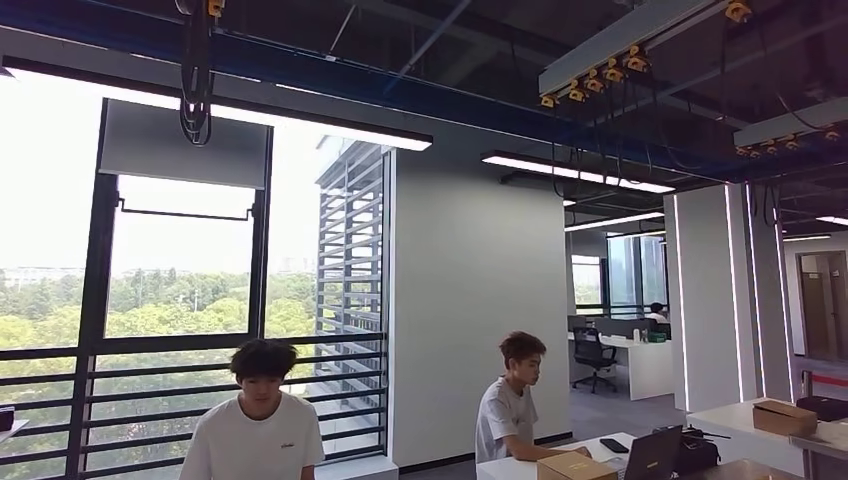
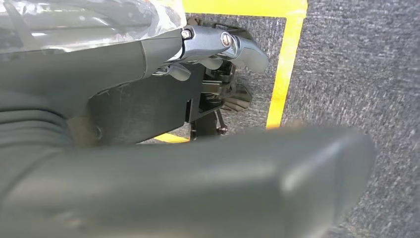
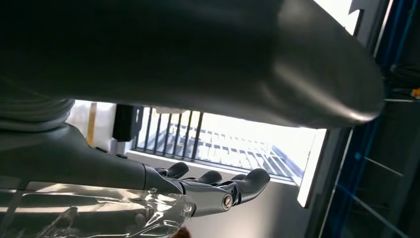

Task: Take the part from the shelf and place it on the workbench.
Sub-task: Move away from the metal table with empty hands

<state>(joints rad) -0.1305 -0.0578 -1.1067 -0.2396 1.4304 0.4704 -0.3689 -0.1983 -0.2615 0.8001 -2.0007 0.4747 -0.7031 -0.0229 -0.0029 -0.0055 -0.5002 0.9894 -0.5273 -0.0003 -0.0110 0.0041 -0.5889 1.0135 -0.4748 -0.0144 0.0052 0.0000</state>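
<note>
big windows [image 1: 180, 300] with green trees outside fill the room ahead of us, and long lights [image 1: 300, 115] hang from the dark ceiling. two people sit low down in the head view, one in a white shirt [image 1: 255, 430] and one at a white table [image 1: 560, 462] with brown boxes [image 1: 783, 415] on it. the boxes look closed, so we cannot tell what is inside them. our left hand [image 2: 218, 49] hangs down over grey carpet [image 2: 356, 74] with a yellow line [image 2: 282, 64] on it, and something clear and crinkly like plastic wrap [image 2: 89, 20] lies over the back of the hand. the fingers are not holding it. our right hand [image 3: 218, 191] is lifted up toward the window, fingers stretched out, with the same clear stuff [image 3: 99, 218] against it, and again it is not held. no shelf is ahead of us. we think we are carrying or walking now, so we should go slow, keep both hands steady, and look down to find the table before we let go.
</note>
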